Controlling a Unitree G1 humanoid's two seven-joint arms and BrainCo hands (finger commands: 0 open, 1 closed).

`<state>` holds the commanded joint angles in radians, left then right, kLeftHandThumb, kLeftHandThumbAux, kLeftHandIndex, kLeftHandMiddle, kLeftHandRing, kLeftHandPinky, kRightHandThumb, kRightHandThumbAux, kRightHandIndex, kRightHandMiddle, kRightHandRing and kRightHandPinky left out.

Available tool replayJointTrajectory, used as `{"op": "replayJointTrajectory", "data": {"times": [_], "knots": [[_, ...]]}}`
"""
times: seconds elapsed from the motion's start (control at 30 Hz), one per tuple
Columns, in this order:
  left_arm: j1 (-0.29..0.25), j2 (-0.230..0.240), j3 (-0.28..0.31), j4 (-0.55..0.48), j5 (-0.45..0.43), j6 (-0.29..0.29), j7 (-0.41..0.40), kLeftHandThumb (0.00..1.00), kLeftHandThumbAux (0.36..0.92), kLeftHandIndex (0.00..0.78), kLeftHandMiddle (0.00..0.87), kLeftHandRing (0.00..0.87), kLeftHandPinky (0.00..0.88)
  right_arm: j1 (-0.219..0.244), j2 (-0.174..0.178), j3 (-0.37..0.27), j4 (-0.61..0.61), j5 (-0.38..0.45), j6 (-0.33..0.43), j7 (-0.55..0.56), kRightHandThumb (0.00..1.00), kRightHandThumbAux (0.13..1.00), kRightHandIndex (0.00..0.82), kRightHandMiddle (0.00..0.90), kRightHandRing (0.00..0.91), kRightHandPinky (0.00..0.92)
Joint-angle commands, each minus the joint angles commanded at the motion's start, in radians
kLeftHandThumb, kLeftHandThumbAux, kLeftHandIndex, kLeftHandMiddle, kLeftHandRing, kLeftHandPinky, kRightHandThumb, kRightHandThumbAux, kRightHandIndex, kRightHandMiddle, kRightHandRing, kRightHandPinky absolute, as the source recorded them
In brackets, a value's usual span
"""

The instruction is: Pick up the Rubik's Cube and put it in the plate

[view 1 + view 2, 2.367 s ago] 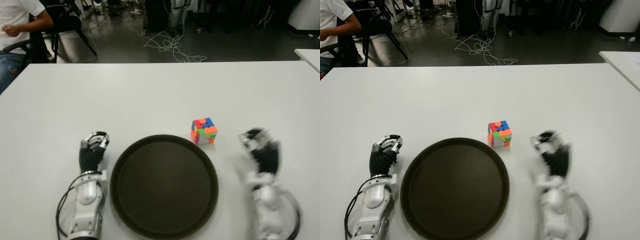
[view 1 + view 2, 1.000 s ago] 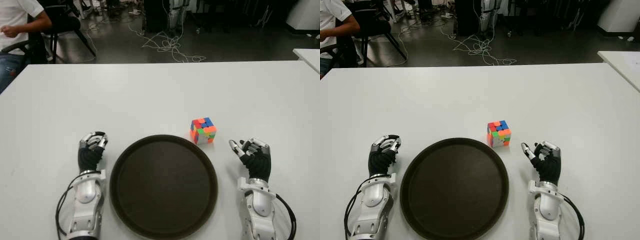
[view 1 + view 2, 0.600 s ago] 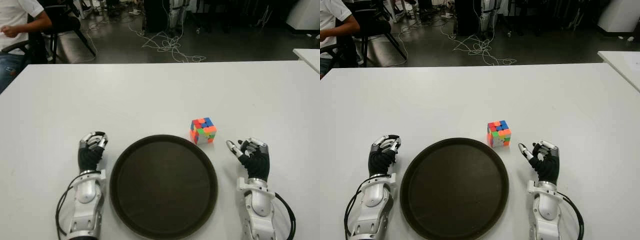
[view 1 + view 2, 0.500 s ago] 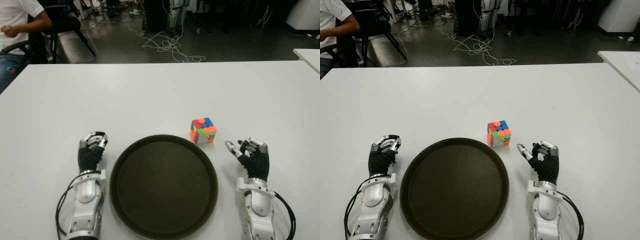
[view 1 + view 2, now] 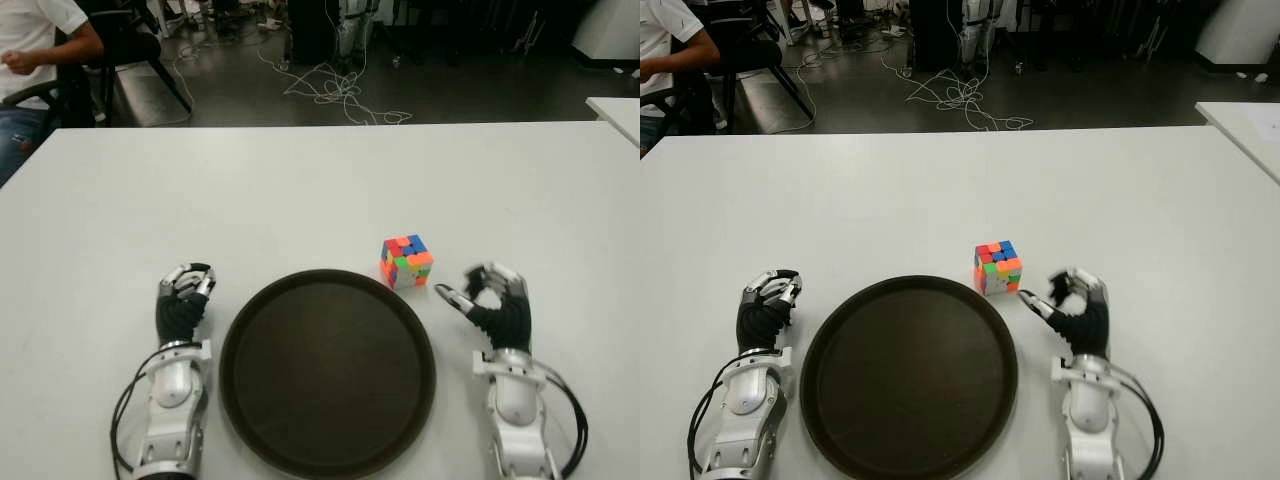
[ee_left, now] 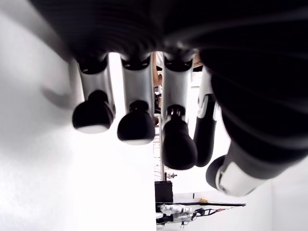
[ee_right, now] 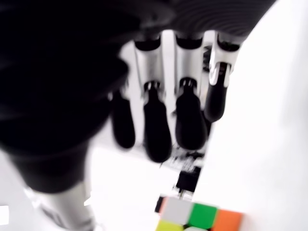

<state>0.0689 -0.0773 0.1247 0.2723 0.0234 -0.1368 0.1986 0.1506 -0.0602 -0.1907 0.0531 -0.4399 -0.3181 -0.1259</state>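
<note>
The Rubik's Cube [image 5: 407, 261] stands on the white table [image 5: 300, 190], just past the far right rim of the round dark plate [image 5: 327, 370]. My right hand [image 5: 470, 288] is beside the cube on its right. Its fingers are loosely bent and its thumb points at the cube, a small gap away. It holds nothing. In the right wrist view the cube [image 7: 197, 216] shows beyond the hanging fingers [image 7: 156, 130]. My left hand [image 5: 186, 290] shows to the left of the plate, fingers relaxed and empty.
A person [image 5: 30, 50] sits on a chair at the far left corner beyond the table. Cables [image 5: 340, 90] lie on the floor behind the table. The corner of another white table [image 5: 615, 110] shows at the right.
My right hand has moved forward and left towards the cube, and its thumb now reaches close to the cube's right side. The cube, the plate and my left hand have stayed put.
</note>
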Motion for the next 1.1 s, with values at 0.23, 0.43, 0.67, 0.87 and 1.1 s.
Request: {"op": "replayJointTrajectory", "data": {"times": [0.23,0.43,0.67,0.87,1.1], "knots": [[0.003,-0.013,-0.005,-0.011,0.005,0.001,0.017,0.711,0.702,0.445,0.785,0.810,0.823,0.005,-0.077,-0.001,-0.125,-0.042,0.066,0.151,0.000,0.812,0.049,0.071,0.079,0.097],[0.001,-0.009,-0.007,-0.008,0.000,0.009,0.012,0.711,0.703,0.445,0.787,0.810,0.820,-0.008,-0.136,0.007,-0.151,-0.076,0.098,0.232,0.000,0.825,0.004,0.007,0.016,0.035],[-0.001,-0.005,-0.014,0.005,0.003,-0.008,0.010,0.711,0.703,0.445,0.789,0.813,0.824,-0.020,-0.187,0.031,-0.173,-0.103,0.123,0.249,0.000,0.794,0.000,0.000,0.001,0.021],[0.000,-0.006,-0.017,0.009,0.003,-0.027,0.014,0.711,0.702,0.445,0.791,0.817,0.828,-0.037,-0.201,0.044,-0.205,-0.147,0.155,0.285,0.000,0.764,0.000,0.000,0.005,0.029],[0.003,-0.013,-0.020,0.003,0.006,-0.027,0.027,0.711,0.703,0.445,0.792,0.818,0.829,-0.053,-0.203,0.056,-0.251,-0.190,0.199,0.330,0.000,0.749,0.000,0.000,0.000,0.024]]}}
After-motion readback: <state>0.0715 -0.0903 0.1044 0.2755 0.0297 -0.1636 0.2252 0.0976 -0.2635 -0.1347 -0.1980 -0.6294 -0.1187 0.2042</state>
